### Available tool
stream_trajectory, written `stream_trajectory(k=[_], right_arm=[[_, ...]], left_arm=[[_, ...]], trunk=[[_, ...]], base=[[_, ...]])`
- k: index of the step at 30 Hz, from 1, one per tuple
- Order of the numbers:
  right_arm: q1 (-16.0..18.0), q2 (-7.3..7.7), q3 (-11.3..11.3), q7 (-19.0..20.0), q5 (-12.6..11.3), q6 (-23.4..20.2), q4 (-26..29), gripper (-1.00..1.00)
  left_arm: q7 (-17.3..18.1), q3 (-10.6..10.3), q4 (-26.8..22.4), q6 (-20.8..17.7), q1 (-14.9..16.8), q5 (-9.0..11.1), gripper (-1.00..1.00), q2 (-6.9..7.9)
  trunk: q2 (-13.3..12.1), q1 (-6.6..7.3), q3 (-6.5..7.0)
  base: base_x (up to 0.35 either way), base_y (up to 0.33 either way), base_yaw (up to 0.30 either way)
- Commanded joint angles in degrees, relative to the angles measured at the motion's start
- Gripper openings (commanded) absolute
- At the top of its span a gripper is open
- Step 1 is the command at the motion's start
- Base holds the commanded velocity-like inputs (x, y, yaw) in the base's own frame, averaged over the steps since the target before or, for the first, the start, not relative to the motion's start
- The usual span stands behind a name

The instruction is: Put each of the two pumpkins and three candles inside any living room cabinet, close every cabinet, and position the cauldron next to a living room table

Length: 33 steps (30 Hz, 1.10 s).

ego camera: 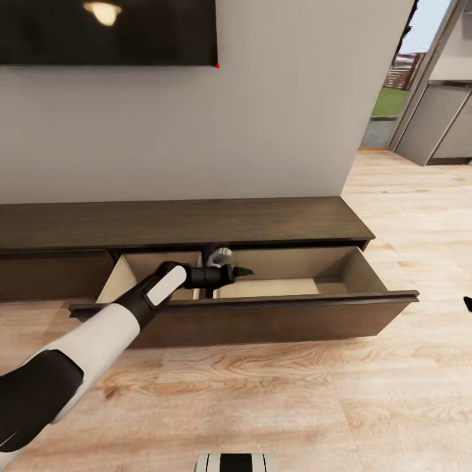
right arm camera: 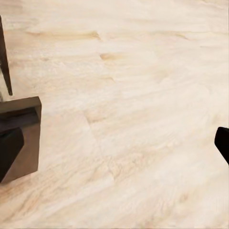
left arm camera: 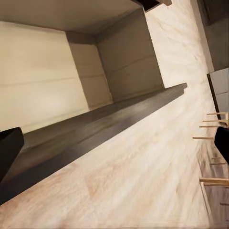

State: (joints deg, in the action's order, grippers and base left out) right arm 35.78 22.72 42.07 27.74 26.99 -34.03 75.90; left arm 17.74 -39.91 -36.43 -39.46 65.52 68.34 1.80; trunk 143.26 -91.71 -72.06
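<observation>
The long dark brown cabinet [ego camera: 183, 223] stands against the grey wall with its wide drawer [ego camera: 262, 314] pulled out. The drawer's pale beige inside [ego camera: 295, 272] looks bare. My left gripper [ego camera: 236, 265] reaches over the drawer's middle, open and holding nothing. In the left wrist view its black fingertips [left arm camera: 9, 150] stand far apart over the drawer's front edge [left arm camera: 95, 136]. My right gripper [ego camera: 468, 303] hangs at the right edge, open above the floor, its fingertips [right arm camera: 9, 145] wide apart beside the drawer's end [right arm camera: 26, 131]. The pumpkins, candles and cauldron are out of view.
A dark screen [ego camera: 108, 31] hangs on the wall above the cabinet. Light wooden floor [ego camera: 295, 393] spreads in front. Past the wall's right end, a doorway shows grey kitchen units [ego camera: 439, 124]. Pale chair legs [left arm camera: 212, 138] stand on the floor. My base [ego camera: 235, 462] shows below.
</observation>
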Motion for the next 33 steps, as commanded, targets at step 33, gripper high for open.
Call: stream_trajectory(k=[33], right_arm=[[-0.01,0.57,-0.10,18.51,0.18,-5.21,4.69,1.00]], left_arm=[[0.10,-1.14,-5.53,0.27,0.05,0.56,1.00,-0.66]], trunk=[[-6.63,3.66,3.29]], base=[[0.000,0.000,0.000]])
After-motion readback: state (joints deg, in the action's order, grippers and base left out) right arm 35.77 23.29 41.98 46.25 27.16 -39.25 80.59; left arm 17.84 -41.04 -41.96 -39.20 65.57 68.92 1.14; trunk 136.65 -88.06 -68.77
